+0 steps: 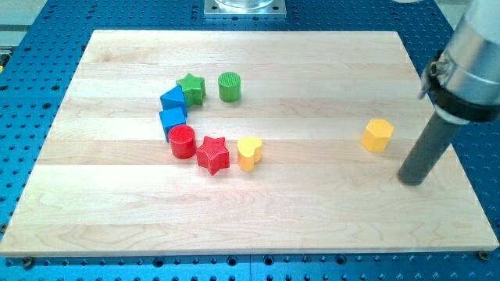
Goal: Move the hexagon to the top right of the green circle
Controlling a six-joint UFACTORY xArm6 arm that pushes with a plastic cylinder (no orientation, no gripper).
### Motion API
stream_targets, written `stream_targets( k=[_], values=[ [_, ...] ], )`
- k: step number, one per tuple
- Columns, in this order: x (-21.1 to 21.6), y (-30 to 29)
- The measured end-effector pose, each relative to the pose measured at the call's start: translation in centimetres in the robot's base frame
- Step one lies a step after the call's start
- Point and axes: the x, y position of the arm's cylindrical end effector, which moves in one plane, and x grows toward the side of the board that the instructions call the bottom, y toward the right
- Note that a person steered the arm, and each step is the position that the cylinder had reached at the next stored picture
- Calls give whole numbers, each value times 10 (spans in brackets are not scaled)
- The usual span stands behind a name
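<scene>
Hexagon duty fell to the small yellow ribbed plastic hexagon block, which stood on the pale wooden counter toward the view's right, well apart from the other blocks. I judged it light and rigid, with a flat base that would slide easily over the smooth wood, and likely to spin or slip off sideways if pushed off-centre. Nothing could take hold of it: I had no pincer on this arm, so there was nothing to open or shut, only a straight dark rod. The place to press, as I saw it, was squarely on the face toward the view's lower right, so the push would run up and leftward.

My tip rested on the counter to the lower right of the hexagon, near it but not touching, with bare wood between them. It held nothing and touched no block.

The green ribbed cylinder, the task's green circle, stood far to the view's left, near the top, beside a green star block. The spot to its upper right lay open, and I judged nearly the whole push was not yet done.
</scene>
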Motion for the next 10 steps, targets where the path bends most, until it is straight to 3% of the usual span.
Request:
stream_targets(
  k=[1, 6, 7, 8, 9, 10],
  values=[
    [-32, 6],
    [-113, -73],
    [-104, -83],
    [-83, -17],
    [-42, -21],
    [-30, -43]
  ],
)
